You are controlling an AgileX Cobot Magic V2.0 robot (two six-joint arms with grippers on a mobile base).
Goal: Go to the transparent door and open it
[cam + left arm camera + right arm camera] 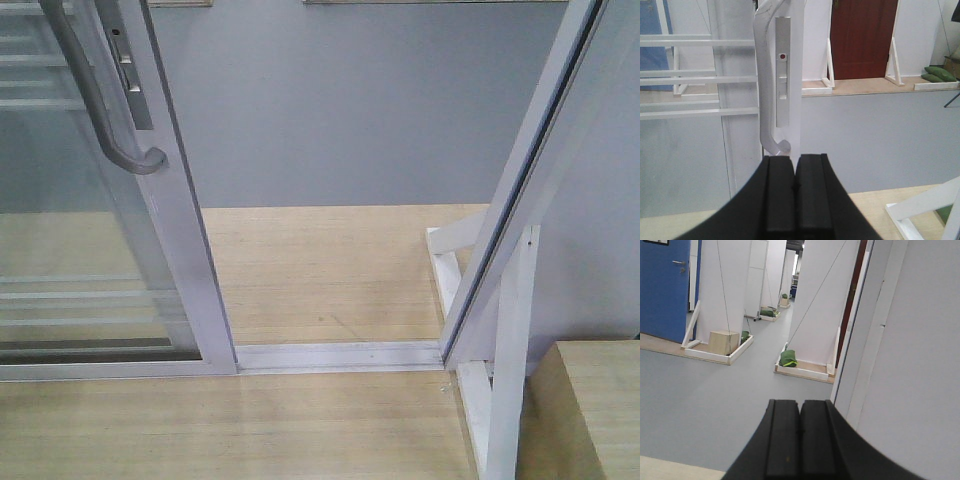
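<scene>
The transparent door (185, 270) fills the left of the front view, with clear glass, thin white bars and a glossy white stile. Its curved grey pull handle (95, 100) hangs at the upper left. Between the stile and the slanted white frame post (520, 190) on the right, the doorway stands open. The left wrist view faces the handle (761, 75) and a lock plate (783, 70) on the stile. My left gripper (794, 165) is shut and empty, well short of the door and its handle. My right gripper (800, 407) is shut and empty, pointing through the opening. Neither gripper shows in the front view.
A white floor track (340, 355) crosses the wooden threshold. A white brace (505, 350) props the frame post at the right, and a wooden box (590, 410) sits at the lower right. Beyond lie grey floor, white partition panels (735, 285) and green bags (788, 358).
</scene>
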